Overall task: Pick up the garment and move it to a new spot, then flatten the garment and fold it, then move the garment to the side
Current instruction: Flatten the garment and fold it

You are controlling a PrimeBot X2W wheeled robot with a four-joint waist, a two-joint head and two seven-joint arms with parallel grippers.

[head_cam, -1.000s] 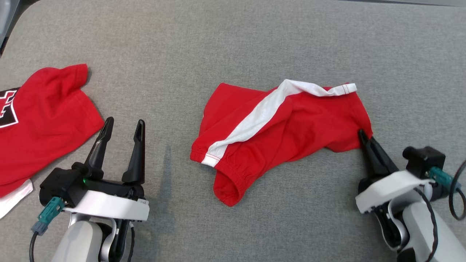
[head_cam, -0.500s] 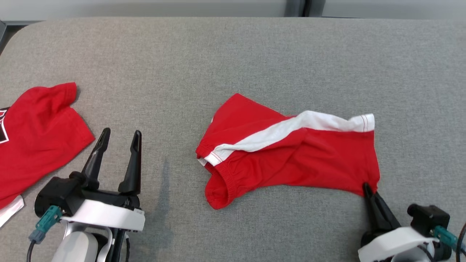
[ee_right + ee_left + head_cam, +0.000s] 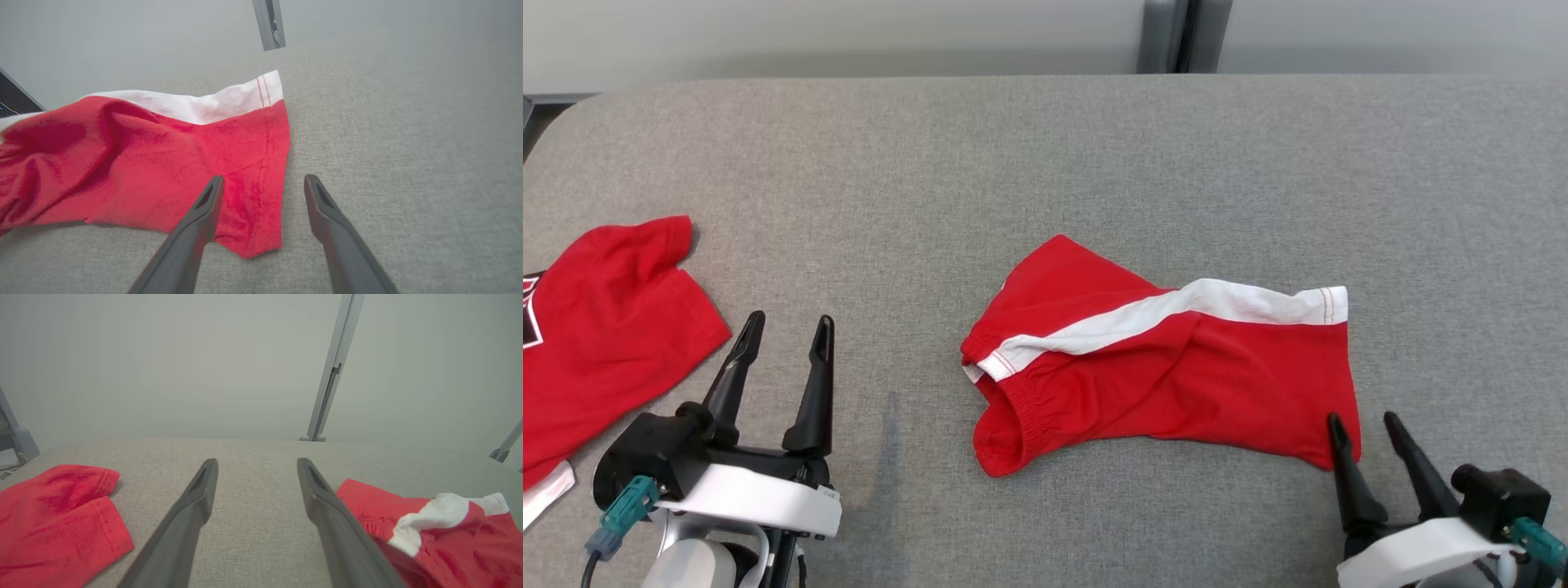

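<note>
- The garment [image 3: 1168,376] lies on the table [image 3: 1045,163], right of the middle.
- A shirt [image 3: 596,343] lies at the table's left edge, well apart from the garment.
- The left gripper [image 3: 791,318] is on the near side, between the shirt and the garment.
- The right gripper [image 3: 1361,418] is at the garment's near right corner.
- A post [image 3: 1168,37] stands behind the table's far edge.
</note>
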